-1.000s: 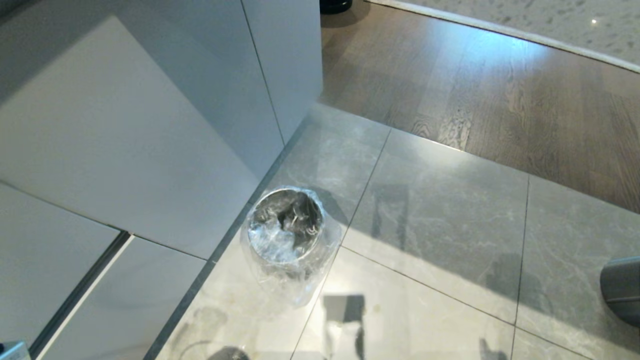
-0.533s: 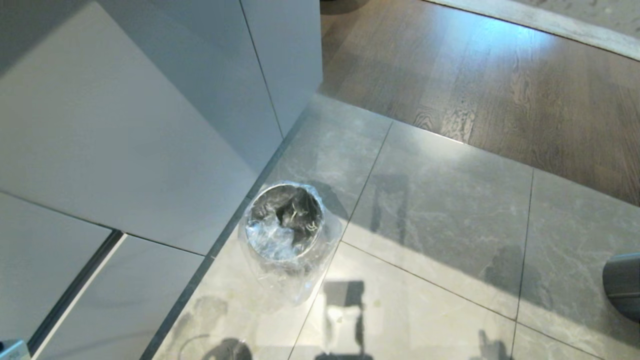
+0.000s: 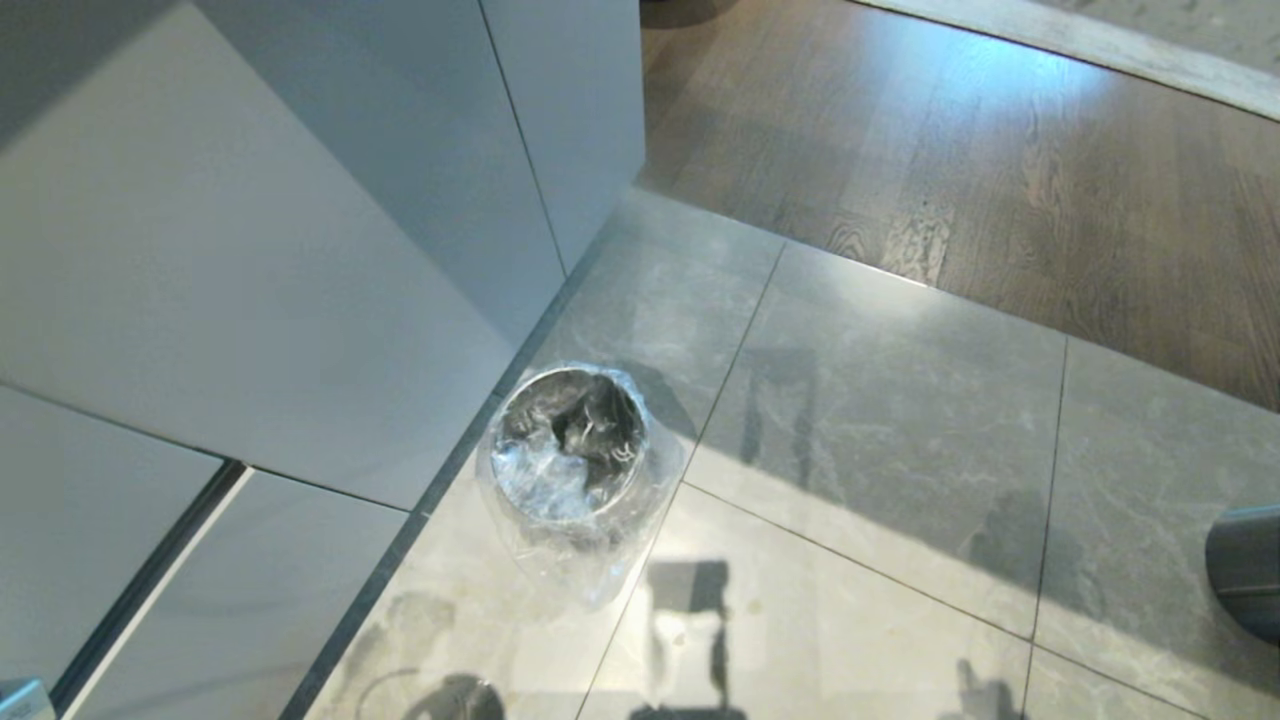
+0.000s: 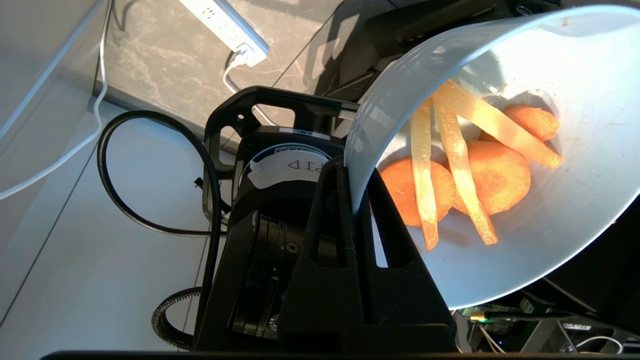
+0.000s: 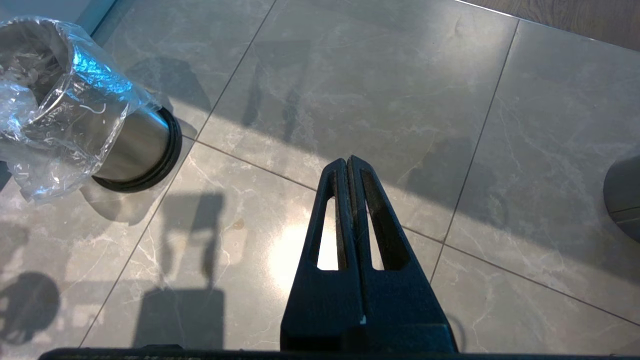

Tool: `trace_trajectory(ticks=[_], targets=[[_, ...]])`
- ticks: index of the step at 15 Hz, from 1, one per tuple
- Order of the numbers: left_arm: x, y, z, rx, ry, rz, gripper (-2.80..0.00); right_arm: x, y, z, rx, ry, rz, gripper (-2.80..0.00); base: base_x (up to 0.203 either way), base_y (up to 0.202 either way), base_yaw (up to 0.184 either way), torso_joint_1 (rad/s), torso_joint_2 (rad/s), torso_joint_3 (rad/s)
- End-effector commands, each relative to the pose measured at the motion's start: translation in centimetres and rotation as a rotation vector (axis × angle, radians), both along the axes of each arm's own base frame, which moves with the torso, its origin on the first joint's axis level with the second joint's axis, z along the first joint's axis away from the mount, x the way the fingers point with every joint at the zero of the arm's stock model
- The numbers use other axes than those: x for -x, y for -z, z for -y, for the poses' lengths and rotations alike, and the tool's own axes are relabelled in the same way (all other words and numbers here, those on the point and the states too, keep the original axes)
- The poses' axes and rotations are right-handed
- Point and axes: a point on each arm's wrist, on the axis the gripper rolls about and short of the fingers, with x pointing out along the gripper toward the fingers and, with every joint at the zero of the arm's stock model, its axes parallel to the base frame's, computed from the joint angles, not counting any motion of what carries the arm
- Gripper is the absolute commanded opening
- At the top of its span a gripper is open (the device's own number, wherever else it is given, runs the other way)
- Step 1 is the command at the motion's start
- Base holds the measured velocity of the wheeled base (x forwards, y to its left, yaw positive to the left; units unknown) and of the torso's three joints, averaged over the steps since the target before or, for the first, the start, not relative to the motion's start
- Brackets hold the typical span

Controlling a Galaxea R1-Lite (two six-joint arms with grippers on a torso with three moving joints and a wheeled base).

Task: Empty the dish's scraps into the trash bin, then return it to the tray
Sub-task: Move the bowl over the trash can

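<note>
Pale dish (image 4: 575, 150) with carrot scraps (image 4: 480, 175); bag-lined steel trash bin (image 3: 572, 452) on floor.

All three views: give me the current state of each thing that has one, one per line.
dish: roughly upright, rim clamped, not yet emptied
scraps: inside the dish
left gripper: fingers shut on the dish rim
right gripper: fingers shut, empty, above the floor tiles
trash bin: upright on the floor, open-topped, clear liner draped over its rim

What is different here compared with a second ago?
Only the head camera's view slid a little: the whole floor scene sits slightly higher in the picture, then settles. The trash bin stands where it was beside the cabinet, bag unchanged. Only a corner of the left arm's wrist camera shows in that view.
</note>
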Motion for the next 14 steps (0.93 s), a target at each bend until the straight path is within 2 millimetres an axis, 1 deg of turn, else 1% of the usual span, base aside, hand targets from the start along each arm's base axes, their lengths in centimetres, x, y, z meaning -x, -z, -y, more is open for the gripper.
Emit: trace_trajectory(ticks=[1, 6, 12, 14], targets=[[0.0, -0.1, 0.0, 0.002, -0.002, 0.006, -2.80, 0.0, 0.0, 0.0, 0.000, 0.000, 0.000, -2.80, 0.000, 0.000, 0.000, 0.000, 0.00, 0.000], [-0.8, -1.5, 0.3, 0.016, 0.016, 0.052, -2.80, 0.0, 0.0, 0.0, 0.000, 0.000, -0.001, -2.80, 0.000, 0.000, 0.000, 0.000, 0.00, 0.000], [-3.5, -3.4, 1.6, 0.015, 0.095, 0.055, -2.80, 0.0, 0.0, 0.0, 0.000, 0.000, -0.001, -2.80, 0.000, 0.000, 0.000, 0.000, 0.00, 0.000], [-4.1, -4.0, 2.0, 0.017, 0.119, 0.072, -2.80, 0.0, 0.0, 0.0, 0.000, 0.000, 0.000, -2.80, 0.000, 0.000, 0.000, 0.000, 0.00, 0.000]])
